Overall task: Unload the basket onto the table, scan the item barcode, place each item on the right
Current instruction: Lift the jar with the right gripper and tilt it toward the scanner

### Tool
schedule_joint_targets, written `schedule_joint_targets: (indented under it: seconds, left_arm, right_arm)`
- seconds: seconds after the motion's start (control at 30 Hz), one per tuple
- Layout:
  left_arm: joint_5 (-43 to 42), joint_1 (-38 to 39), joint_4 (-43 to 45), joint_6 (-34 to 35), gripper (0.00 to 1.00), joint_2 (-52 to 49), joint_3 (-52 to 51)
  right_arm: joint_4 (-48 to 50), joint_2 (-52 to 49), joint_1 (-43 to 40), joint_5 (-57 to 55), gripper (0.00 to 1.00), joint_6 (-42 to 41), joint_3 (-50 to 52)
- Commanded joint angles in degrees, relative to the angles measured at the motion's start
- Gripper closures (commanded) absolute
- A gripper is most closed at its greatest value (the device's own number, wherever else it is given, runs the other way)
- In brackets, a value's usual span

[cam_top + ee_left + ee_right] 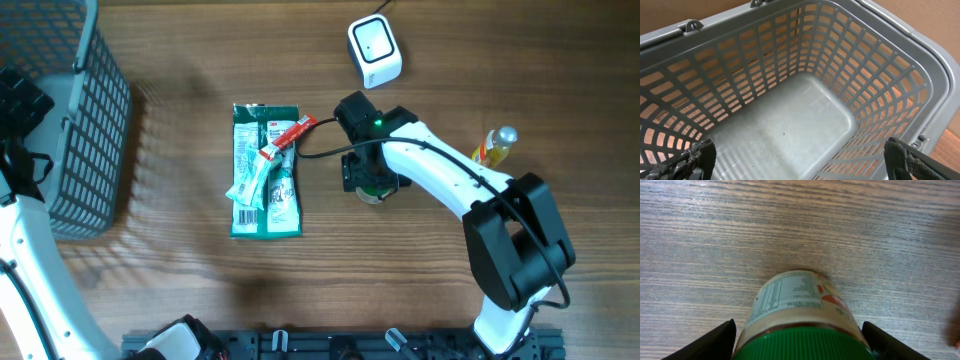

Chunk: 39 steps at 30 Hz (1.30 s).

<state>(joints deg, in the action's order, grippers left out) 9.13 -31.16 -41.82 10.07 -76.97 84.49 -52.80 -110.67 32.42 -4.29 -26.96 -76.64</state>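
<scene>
Green-lidded jar (790, 300), one; one white scanner (375, 50); one basket (100, 120).

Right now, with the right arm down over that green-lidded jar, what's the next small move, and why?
Probably close the jaws of the right gripper firmly on the jar. They flank its green lid closely, though I can't tell whether they touch, and it stands on the table, away from the scanner.

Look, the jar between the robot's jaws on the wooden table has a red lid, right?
Not quite: the lid is green, not red, as the right wrist view shows. The rest holds: the jar is on the wooden table, between the jaws.
</scene>
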Motion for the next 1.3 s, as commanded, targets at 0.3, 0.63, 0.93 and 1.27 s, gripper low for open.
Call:
schedule_joint_targets:
  seconds: [0.3,0.63,0.93,1.27]
  left_arm:
    - [-0.3,-0.2,0.2,-1.0,0.00,0.1,0.3]
    - [-0.3,-0.2,0.1,-1.0,0.00,0.1,0.3]
    - [-0.3,-0.2,0.2,-1.0,0.00,0.1,0.3]
    - [-0.3,-0.2,0.2,-1.0,0.00,0.1,0.3]
  right_arm:
    - [1.2,-0.9,-0.3,0.3,0.46,0.0,1.7]
    - [-10.9,1.2,-6.9,21.8,0.64,0.0,-12.3]
    - [-22.6,2.2,-12.6,56.1,0.62,-9.7,-12.7]
    - [-27.2,2.2,-12.6,66.1,0.56,-14.3,-12.7]
